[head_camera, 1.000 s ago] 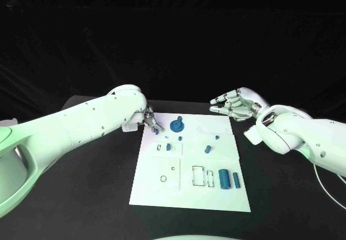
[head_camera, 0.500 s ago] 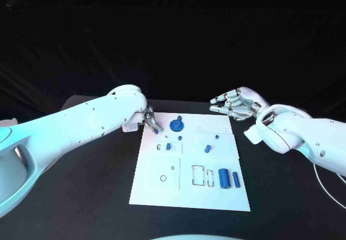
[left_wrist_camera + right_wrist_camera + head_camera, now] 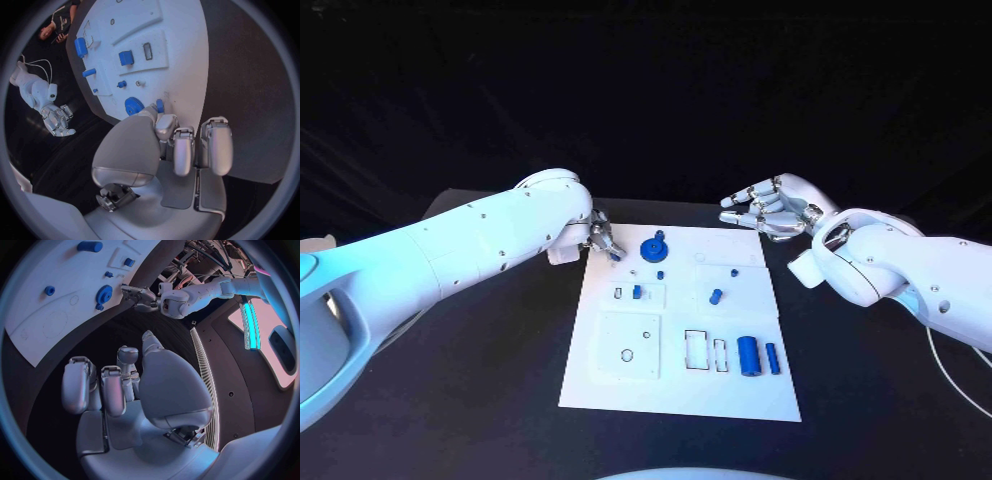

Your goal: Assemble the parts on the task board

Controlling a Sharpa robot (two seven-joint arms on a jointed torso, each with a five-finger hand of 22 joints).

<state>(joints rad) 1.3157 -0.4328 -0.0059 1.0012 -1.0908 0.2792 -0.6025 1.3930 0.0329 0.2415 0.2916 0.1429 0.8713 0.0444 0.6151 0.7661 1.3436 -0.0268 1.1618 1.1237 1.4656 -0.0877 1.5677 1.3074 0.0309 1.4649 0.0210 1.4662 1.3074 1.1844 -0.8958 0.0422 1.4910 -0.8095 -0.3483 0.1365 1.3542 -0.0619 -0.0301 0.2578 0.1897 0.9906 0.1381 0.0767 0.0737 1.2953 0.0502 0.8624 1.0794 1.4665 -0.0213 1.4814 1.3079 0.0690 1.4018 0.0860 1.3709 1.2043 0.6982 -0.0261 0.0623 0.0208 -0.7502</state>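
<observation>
The white task board (image 3: 733,390) lies in the middle of the black table. My left hand (image 3: 600,240) hovers at the board's far left corner and pinches a small blue part (image 3: 160,105) at its fingertips. Just beside it a blue gear (image 3: 656,252) stands on the board, also seen as the gear (image 3: 134,106) in the left wrist view. My right hand (image 3: 769,210) hangs past the board's far right corner with loosely bent fingers and holds nothing. The right wrist view shows the left hand (image 3: 139,294) next to the gear (image 3: 104,292).
A blue cylinder (image 3: 749,353) and a thin blue bar (image 3: 772,358) lie near the board's front right. Small blue pieces (image 3: 715,296) sit around mid-board, one (image 3: 636,292) in a left recess. Bare black table surrounds the board on all sides.
My left hand has barely moved at the board's far left corner, pinching the small blue part. The right hand has stayed where it was.
</observation>
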